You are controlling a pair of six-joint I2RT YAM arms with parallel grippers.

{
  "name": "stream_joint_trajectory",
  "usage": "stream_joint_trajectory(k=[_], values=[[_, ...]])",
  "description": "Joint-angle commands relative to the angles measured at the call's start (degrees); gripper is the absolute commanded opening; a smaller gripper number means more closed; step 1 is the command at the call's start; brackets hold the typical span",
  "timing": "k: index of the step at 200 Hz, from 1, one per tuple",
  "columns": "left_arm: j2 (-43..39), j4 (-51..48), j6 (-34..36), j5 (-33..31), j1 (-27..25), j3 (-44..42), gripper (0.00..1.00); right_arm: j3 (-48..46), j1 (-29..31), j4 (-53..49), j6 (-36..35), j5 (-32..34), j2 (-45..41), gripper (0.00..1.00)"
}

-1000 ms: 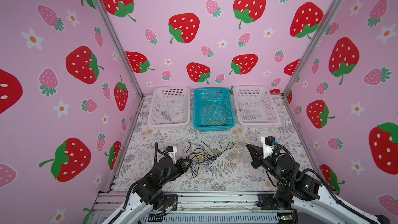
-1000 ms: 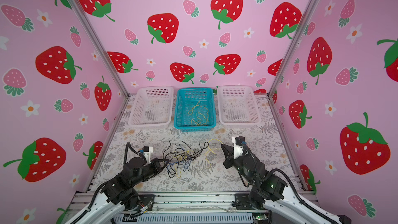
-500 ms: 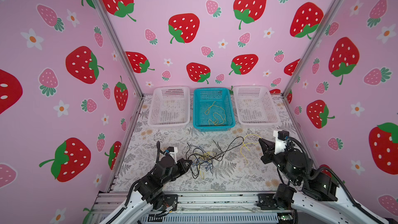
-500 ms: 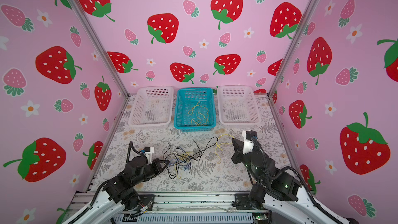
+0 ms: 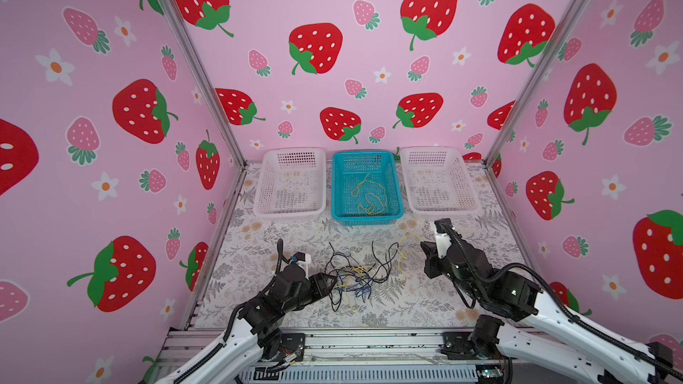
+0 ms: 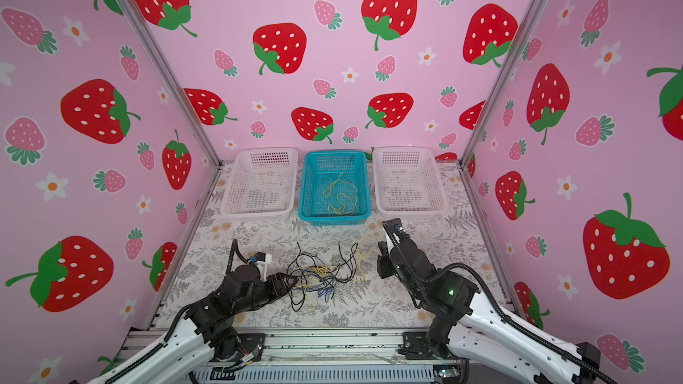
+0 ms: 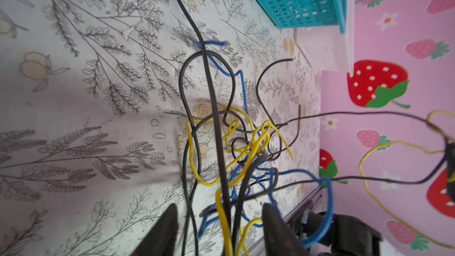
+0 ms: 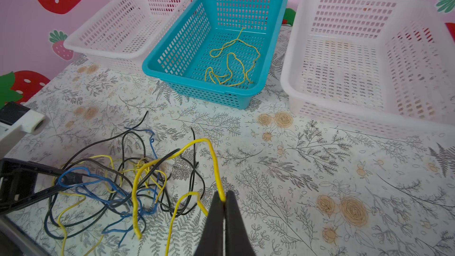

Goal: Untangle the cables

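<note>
The cables [image 5: 354,275] [image 6: 318,279] lie as a loose knot of thin black, yellow and blue wires on the floral table, in both top views. My left gripper [image 5: 332,283] [image 7: 219,216] is at the knot's left edge. It is open, with several strands running between its fingers [image 7: 170,220]. My right gripper [image 5: 425,250] [image 8: 224,197] is to the right of the knot, shut on a yellow cable [image 8: 211,155] that loops back into the knot. Another yellow cable [image 5: 369,197] lies in the blue basket [image 5: 364,155].
Three baskets stand in a row at the back: a white basket [image 5: 290,213] on the left, the blue one in the middle, and a white basket [image 5: 439,211] on the right. Pink strawberry walls close in the left, right and back sides.
My left gripper has opened on the knot. My right gripper pulled right with the yellow cable, then came back toward the knot, and the stretched strands have gone slack.
</note>
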Motion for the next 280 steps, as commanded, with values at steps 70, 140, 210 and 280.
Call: stream_joint_trajectory(k=[70,140,210,280], values=[[-2.4,-7.7,17.8,-2.8,0.1,18.9,0.77,-0.2,-0.1,7.3,-4.5,-9.3,1.2,0.00],[12.0,-3.3,34.4,9.3,-6.4,27.4,0.76,0.3,-0.1,8.7,-5.2,-13.3,1.7,0.00],[27.0,-1.3,42.0,8.4,-13.7,34.4,0.72,-0.3,0.0,9.6,-3.9,-16.7,1.2,0.00],[34.2,-1.0,44.0,8.1,-14.4,38.3,0.55,-1.4,0.2,9.7,-3.2,-18.8,-0.6,0.00]])
